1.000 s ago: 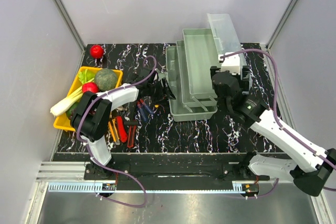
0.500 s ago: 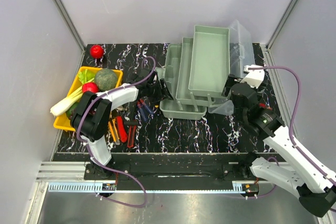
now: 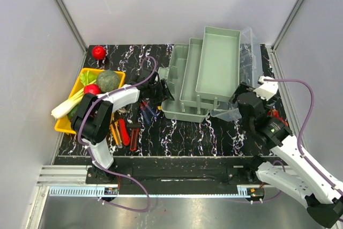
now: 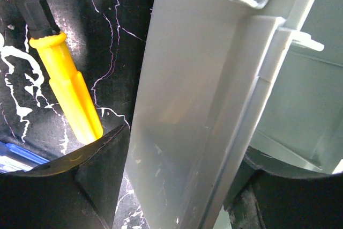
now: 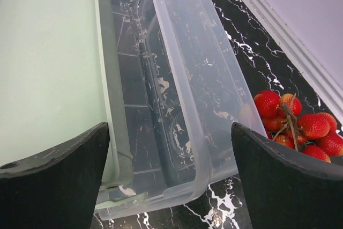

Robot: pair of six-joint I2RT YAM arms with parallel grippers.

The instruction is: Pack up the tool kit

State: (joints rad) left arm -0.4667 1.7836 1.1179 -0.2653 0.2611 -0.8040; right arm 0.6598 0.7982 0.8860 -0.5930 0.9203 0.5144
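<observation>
The pale grey-green toolbox [image 3: 217, 63] stands opened out at the middle right, its inner trays stepped up to the right. Its clear lid [image 3: 250, 60] lies folded out along the right side. My left gripper [image 3: 161, 90] is partly open around the toolbox's left wall [image 4: 187, 105], which stands between the fingers. My right gripper [image 3: 238, 105] hangs open over the lid's near end [image 5: 203, 89], fingers wide and off it. Small hand tools [image 3: 124, 130] lie left of the box. A yellow-handled screwdriver [image 4: 67, 87] lies beside that wall.
A yellow tray [image 3: 86, 71] of vegetables sits at the left, with a red fruit [image 3: 98, 52] behind it. A bunch of strawberries [image 5: 295, 127] lies on the black marbled table just right of the lid. Grey walls close in the left, back and right sides.
The trays and lid have swung over to the right and the box has turned a little. My right gripper has pulled back toward the near right and opened wider. The left gripper stays partly open around the box's left wall.
</observation>
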